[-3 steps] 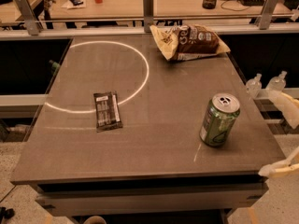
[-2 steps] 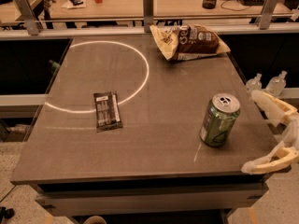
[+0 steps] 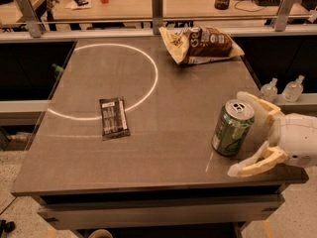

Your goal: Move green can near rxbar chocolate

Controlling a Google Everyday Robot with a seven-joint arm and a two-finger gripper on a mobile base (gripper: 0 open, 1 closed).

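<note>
The green can (image 3: 232,128) stands upright near the table's front right, silver top and pull tab up. The rxbar chocolate (image 3: 114,117) lies flat left of centre, on the edge of a pale ring of light. My gripper (image 3: 242,133) comes in from the right edge at can height. It is open, with one pale finger (image 3: 260,104) behind the can and the other finger (image 3: 255,163) in front of it, so the can sits between them at their tips. The fingers stand apart from the can's sides.
A crinkled tan-and-brown chip bag (image 3: 202,44) lies at the back right of the grey table (image 3: 163,157). Two small clear bottles (image 3: 281,89) stand on a ledge right of the table. A rail and a cluttered desk run behind.
My gripper has moved left from the right edge towards the can, and its fingers now flank the can. The can and the bar have not moved.
</note>
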